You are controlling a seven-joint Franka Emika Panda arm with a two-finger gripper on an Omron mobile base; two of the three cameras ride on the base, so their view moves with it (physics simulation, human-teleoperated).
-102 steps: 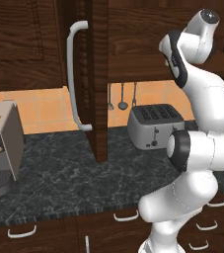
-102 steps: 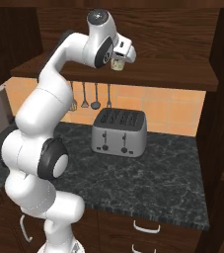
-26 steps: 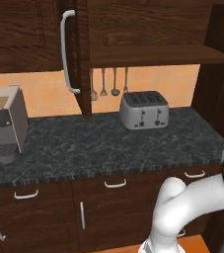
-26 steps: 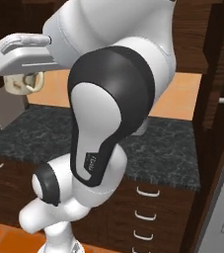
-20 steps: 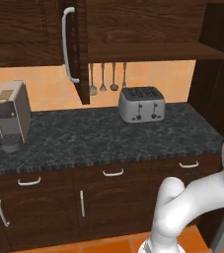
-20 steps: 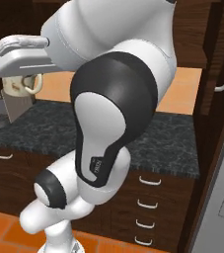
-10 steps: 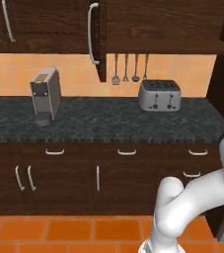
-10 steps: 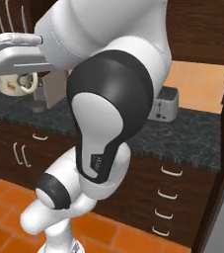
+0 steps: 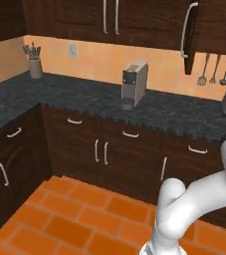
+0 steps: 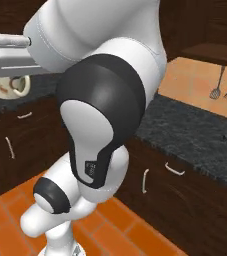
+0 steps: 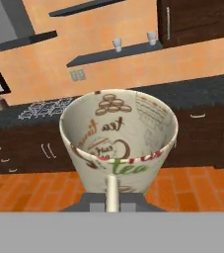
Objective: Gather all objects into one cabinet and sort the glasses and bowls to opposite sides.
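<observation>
Hand view, one pale mug, two cups

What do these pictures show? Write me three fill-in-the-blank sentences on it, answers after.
The tool is shut on the pale mug, which bears the word ___.
The floor is tiled in ___.
In the left base view, ___ utensils hang on the wall.
Missing words: tea; orange; four.
</observation>
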